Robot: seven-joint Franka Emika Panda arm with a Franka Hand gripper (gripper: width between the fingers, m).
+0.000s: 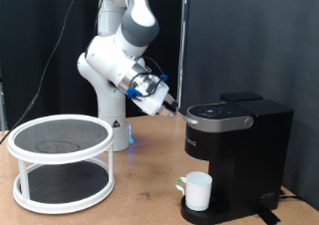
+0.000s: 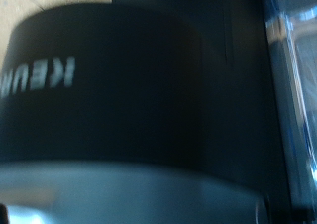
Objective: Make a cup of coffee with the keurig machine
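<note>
The keurig machine [image 1: 237,145] is a black box standing at the exterior view's right, with its lid down. A white cup [image 1: 198,191] stands on the drip tray under the spout, its handle towards the exterior view's left. My gripper [image 1: 169,111] hangs tilted just off the machine's upper left corner, its fingertips a short way from the silver-rimmed top panel [image 1: 219,113]. The wrist view is a blurred close-up of the machine's black front [image 2: 109,85] with pale KEURIG lettering [image 2: 40,77]; no fingers show clearly there, and nothing shows between them.
A white two-tier round rack [image 1: 60,163] with dark mesh shelves stands at the exterior view's left on the wooden table [image 1: 145,195]. The robot's white base [image 1: 112,120] is behind it, with black curtains at the back.
</note>
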